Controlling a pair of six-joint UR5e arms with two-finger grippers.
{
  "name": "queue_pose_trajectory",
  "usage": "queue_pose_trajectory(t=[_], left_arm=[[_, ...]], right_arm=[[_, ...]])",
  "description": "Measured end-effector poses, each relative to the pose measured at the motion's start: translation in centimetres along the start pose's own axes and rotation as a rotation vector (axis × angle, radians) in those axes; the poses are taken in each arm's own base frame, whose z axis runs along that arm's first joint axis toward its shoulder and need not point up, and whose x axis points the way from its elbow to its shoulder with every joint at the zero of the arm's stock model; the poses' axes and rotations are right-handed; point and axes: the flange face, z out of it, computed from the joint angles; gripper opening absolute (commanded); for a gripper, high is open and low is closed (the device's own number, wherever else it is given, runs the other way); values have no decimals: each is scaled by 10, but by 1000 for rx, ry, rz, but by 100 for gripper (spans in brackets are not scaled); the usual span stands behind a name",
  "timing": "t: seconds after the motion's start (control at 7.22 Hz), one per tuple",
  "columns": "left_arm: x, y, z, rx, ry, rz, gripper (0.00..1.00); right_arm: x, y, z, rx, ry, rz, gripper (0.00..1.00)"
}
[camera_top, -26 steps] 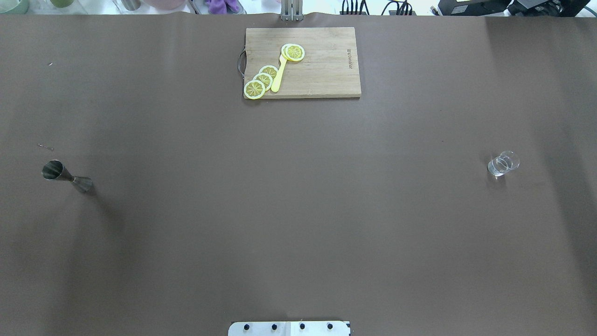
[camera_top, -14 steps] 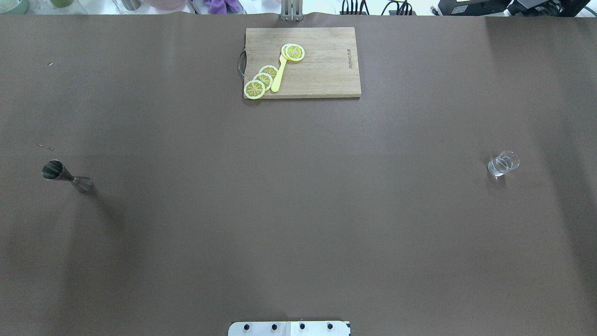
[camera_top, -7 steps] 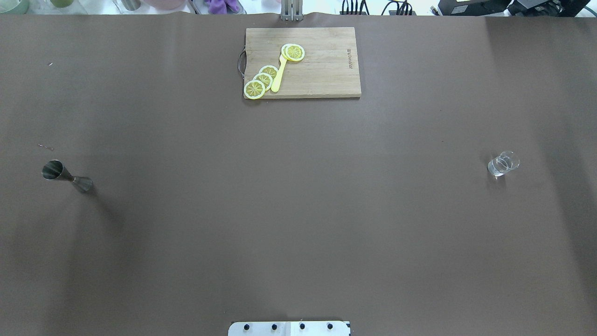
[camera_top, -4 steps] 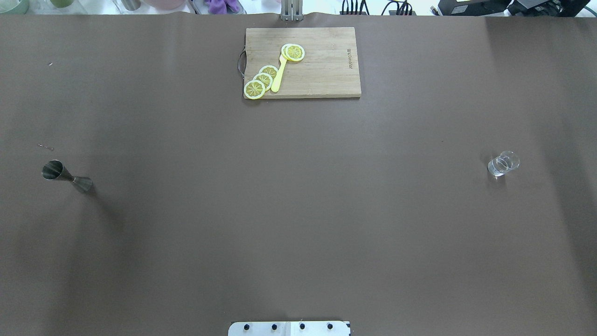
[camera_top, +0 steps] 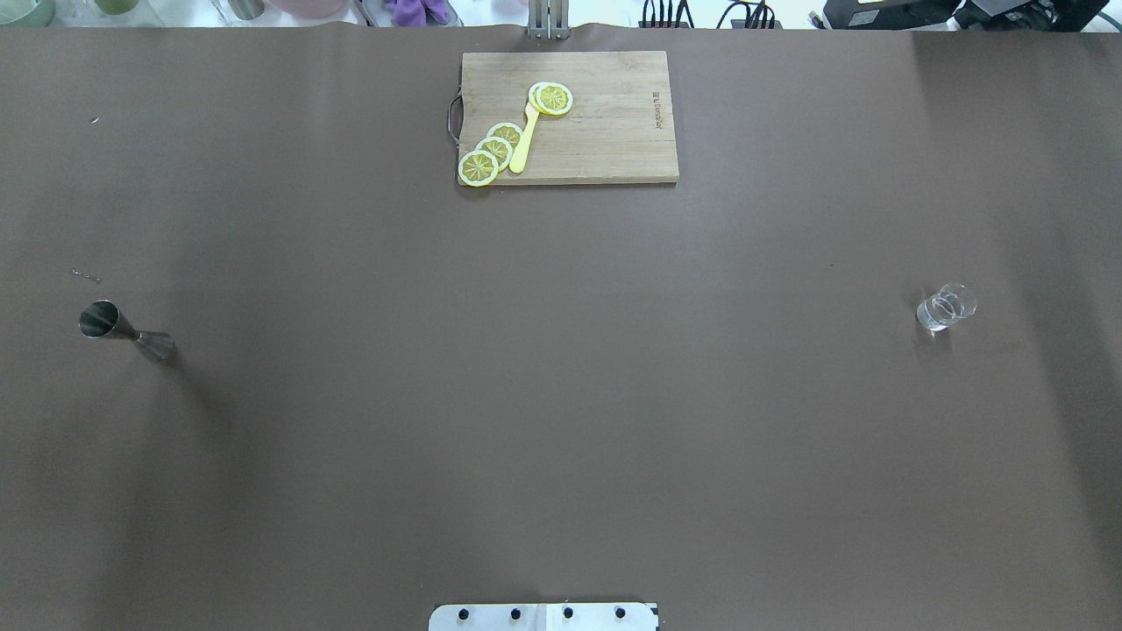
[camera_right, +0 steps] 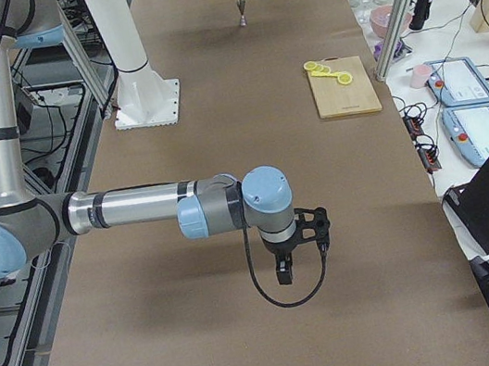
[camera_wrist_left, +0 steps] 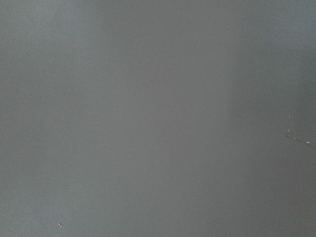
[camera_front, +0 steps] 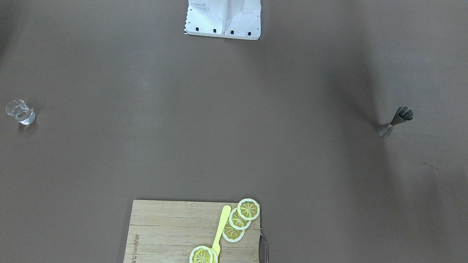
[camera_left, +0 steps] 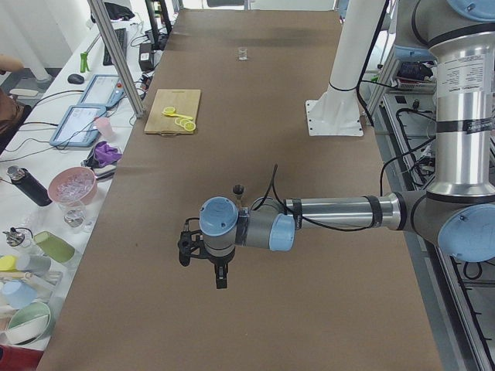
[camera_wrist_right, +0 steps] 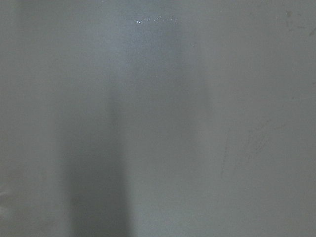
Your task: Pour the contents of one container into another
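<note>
**Both arms hang over the table; jigger and glass stand at opposite sides**

Your left fingers [camera_left: 220, 277] point down over the brown table [camera_top: 561, 394]. They show only in the left side view, so you cannot tell whether they are open or closed. The same holds for your right fingers [camera_right: 284, 276], which hang from the outstretched near arm in the right side view. Both wrist cameras give you only the brown table surface.

The metal jigger [camera_top: 124, 329] stands upright on the robot's left side of the table. From the left side view it pokes up just past the left wrist, apart from the fingers. The clear glass [camera_top: 945, 308] stands on the robot's right side, well apart from the jigger.

Across from the robot base [camera_front: 223, 14], against the far edge, lies a wooden cutting board [camera_top: 605, 131]. On it are lemon slices [camera_top: 491, 153] and a yellow utensil [camera_top: 524, 147], its end under one slice. Beyond that edge, a side bench carries a pink bowl [camera_left: 72, 184] and tablets [camera_left: 89, 112]
</note>
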Motion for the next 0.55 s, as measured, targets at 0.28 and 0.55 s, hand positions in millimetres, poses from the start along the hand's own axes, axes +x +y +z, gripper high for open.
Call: queue_pose_trajectory(t=[0.28, 0.55], left_arm=[[-1, 1, 1, -2, -1, -4, 98], [-1, 2, 1, -5, -1, -5, 98]], right_arm=[[-3, 2, -5, 10, -11, -12, 100], [-4, -2, -5, 31, -19, -84, 100]])
